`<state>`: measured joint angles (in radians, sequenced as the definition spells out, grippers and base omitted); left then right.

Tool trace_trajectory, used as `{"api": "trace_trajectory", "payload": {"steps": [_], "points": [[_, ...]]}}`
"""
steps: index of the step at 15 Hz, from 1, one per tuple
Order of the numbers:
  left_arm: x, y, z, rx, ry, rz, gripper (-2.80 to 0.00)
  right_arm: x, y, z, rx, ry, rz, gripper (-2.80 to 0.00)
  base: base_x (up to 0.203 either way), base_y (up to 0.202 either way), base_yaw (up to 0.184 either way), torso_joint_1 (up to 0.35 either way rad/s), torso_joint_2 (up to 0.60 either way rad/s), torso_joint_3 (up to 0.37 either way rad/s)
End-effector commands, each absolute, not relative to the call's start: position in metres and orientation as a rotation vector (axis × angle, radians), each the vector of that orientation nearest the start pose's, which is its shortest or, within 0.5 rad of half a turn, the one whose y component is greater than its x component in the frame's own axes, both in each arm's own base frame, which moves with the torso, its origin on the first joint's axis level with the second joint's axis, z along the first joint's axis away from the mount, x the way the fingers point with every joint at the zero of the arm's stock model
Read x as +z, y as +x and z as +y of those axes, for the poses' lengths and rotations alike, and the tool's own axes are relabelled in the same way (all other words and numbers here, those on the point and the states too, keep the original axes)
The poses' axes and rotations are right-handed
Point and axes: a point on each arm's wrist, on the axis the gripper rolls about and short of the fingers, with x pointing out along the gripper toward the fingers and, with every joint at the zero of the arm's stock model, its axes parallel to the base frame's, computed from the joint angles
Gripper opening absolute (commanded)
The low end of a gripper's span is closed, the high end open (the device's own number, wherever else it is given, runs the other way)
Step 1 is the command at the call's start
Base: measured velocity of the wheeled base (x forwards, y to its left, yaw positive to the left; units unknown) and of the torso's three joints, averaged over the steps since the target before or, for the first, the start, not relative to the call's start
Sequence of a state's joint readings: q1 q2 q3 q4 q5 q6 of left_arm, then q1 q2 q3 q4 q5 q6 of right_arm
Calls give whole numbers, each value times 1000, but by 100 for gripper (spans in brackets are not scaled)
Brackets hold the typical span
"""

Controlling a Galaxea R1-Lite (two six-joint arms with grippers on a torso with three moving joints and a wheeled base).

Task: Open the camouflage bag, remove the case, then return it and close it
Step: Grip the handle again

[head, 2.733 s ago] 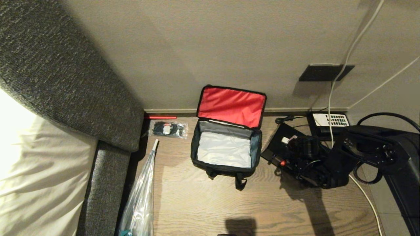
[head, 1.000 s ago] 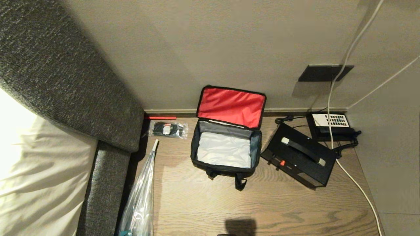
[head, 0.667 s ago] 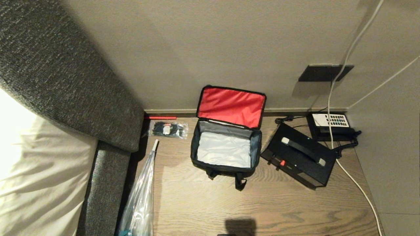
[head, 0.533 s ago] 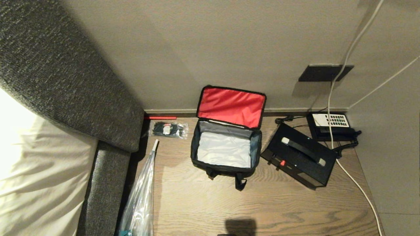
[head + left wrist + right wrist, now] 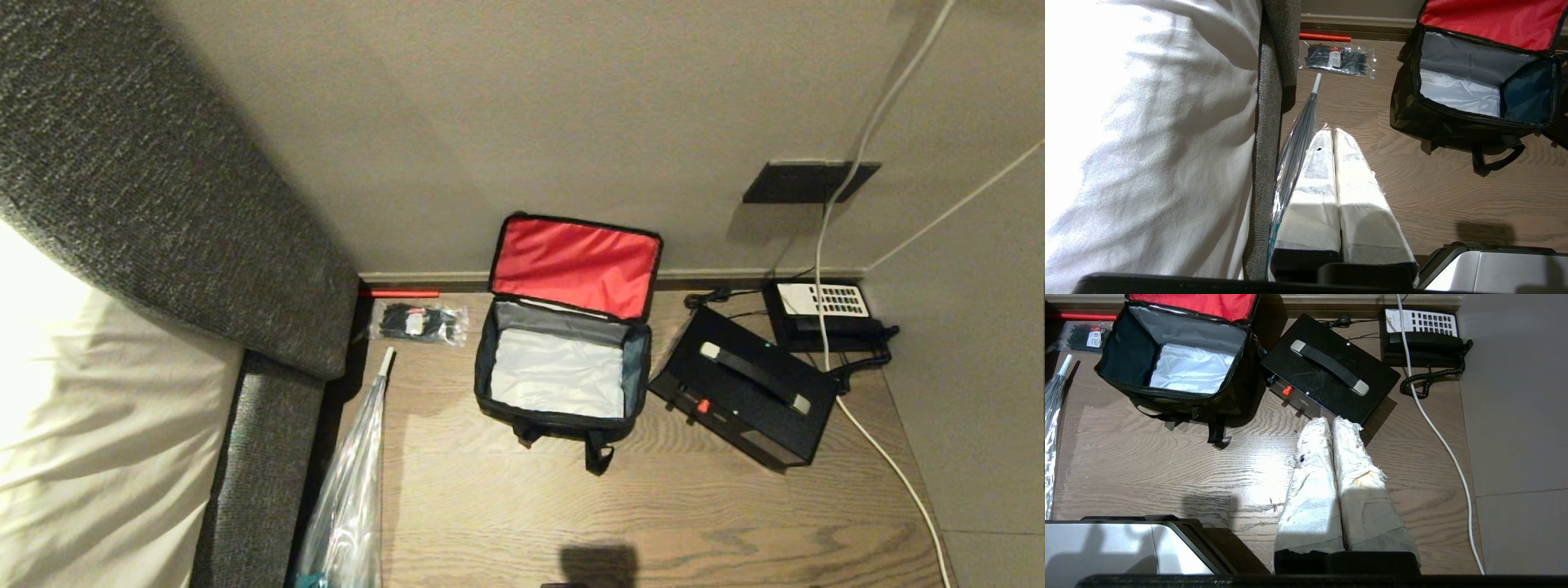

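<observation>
The camouflage bag [image 5: 563, 425] stands open on the wooden floor, its red-lined lid [image 5: 575, 265] leaning back against the wall and its pale grey inside bare. The black case [image 5: 739, 384] lies flat on the floor just right of the bag, strap handle up, red clasp facing the near side. Neither arm shows in the head view. My right gripper [image 5: 1332, 421] is shut and holds nothing; it hangs high above the floor, well away from the case [image 5: 1331, 375]. My left gripper [image 5: 1333, 132] is shut too, pulled back well away from the bag [image 5: 1453, 118].
A black telephone [image 5: 820, 314] with a white keypad sits by the wall right of the case, and a white cable [image 5: 882, 457] trails past it. A clear packet of black items [image 5: 418, 321] and a wrapped umbrella [image 5: 351, 490] lie left of the bag, beside the grey bed frame [image 5: 261, 457].
The right arm, which reached over the case 2.7 s ago, has drawn back out of the head view. The case stays on the floor beside the bag. Over the last second nothing has shifted.
</observation>
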<state>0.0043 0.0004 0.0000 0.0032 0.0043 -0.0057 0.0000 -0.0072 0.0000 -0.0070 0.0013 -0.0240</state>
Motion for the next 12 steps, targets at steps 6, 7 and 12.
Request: {"api": "trace_trajectory", "payload": {"steps": [6, 7, 12], "points": [[75, -23, 0, 10, -6, 4, -280, 76, -23, 0, 1, -25, -8, -280, 0, 0, 0, 0, 0, 0], [75, -23, 0, 10, -6, 4, -280, 76, -23, 0, 1, -25, -8, -280, 0, 0, 0, 0, 0, 0], [75, -23, 0, 9, -6, 3, -280, 76, -23, 0, 1, -25, -8, -280, 0, 0, 0, 0, 0, 0]]}}
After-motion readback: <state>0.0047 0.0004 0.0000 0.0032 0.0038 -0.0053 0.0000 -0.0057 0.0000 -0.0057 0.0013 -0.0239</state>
